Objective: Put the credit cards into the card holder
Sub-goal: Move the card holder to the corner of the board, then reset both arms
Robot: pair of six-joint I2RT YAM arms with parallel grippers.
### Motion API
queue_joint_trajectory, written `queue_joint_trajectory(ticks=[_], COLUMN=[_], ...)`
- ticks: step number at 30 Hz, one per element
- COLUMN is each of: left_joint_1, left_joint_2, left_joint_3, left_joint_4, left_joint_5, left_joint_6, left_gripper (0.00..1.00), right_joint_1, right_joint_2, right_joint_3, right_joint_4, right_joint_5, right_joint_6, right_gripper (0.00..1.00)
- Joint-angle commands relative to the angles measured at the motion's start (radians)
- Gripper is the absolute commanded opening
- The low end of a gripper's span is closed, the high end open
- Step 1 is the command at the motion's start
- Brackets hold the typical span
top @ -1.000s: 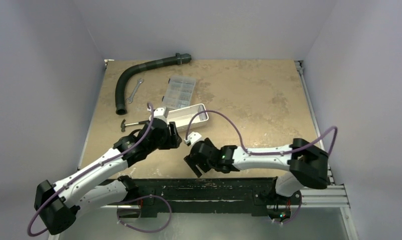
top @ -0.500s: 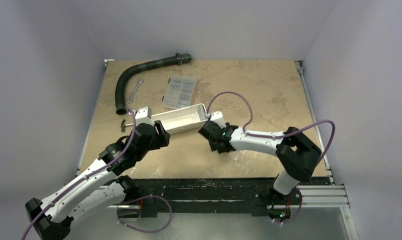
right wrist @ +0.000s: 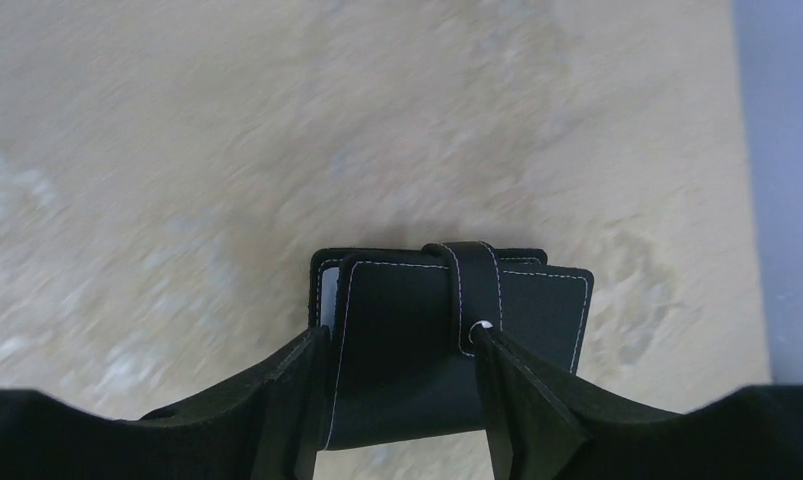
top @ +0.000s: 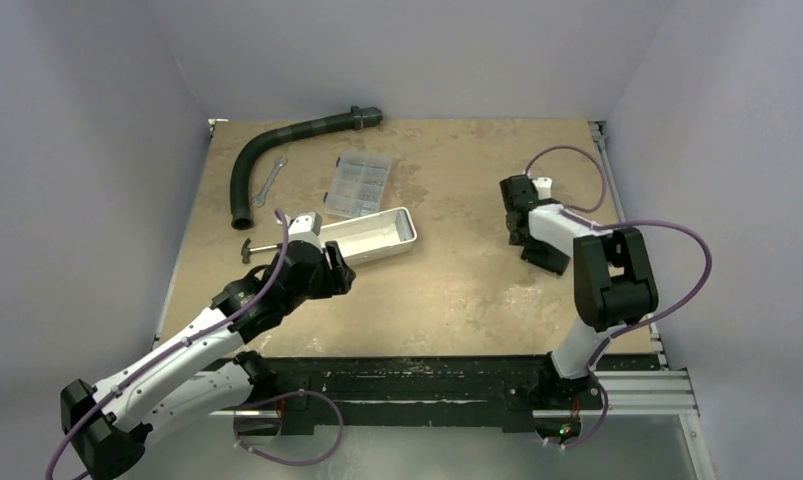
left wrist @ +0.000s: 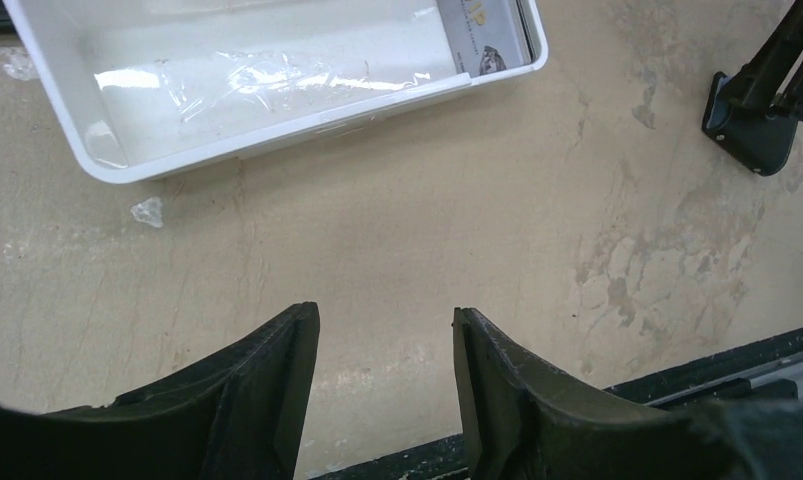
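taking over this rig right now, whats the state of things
Left gripper: open, empty, over the table beside the white tray.
Right gripper: part open, holding the card holder.
Card holder: held over the table's right side, strap closed.
Cards: one silvery card at the tray's end; no others visible.
Done: nothing visibly loaded.
Left: open the holder, fetch the cards, slot them in.

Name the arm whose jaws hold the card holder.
The right arm: its jaws grip the black card holder. The left arm's hang over bare table near the white tray.
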Motion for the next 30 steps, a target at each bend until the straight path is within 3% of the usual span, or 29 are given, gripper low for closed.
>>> queue_joint_trajectory(ticks=[1, 8, 12, 16, 19, 24, 30], left_joint_1=[0.005, 0.005, 0.004, 0.004, 0.005, 0.005, 0.003], left_joint_2=[0.005, 0.017, 0.032, 0.06, 0.076, 0.092, 0.127], left_joint_3=[0.042, 0.043, 0.068, 0.146, 0.215, 0.412, 0.69], left_joint_4=[0.06, 0.081, 0.087, 0.085, 0.079, 0.054, 0.021], left_joint_5=[0.056, 0.108, 0.111, 0.09, 0.048, -0.044, -0.106], left_joint_6=[0.044, 0.048, 0.059, 0.077, 0.099, 0.169, 0.275], left_gripper=[0.55, 0.55, 0.55, 0.57, 0.6, 0.64, 0.66], right_joint_1=[-0.114, -0.25, -0.255, -0.205, -0.128, -0.098, -0.097], right_joint_2=[0.044, 0.089, 0.026, -0.175, -0.355, -0.702, -0.893], right_joint_3=[0.066, 0.102, 0.114, 0.151, 0.22, 0.308, 0.46], right_joint_4=[0.04, 0.063, 0.026, -0.034, -0.106, -0.081, -0.124], right_joint_5=[0.07, 0.115, 0.133, 0.092, -0.04, -0.4, -0.464], right_joint_6=[-0.11, -0.149, -0.132, -0.123, -0.116, -0.125, -0.127], right_gripper=[0.6, 0.61, 0.71, 0.86, 0.94, 0.99, 0.99])
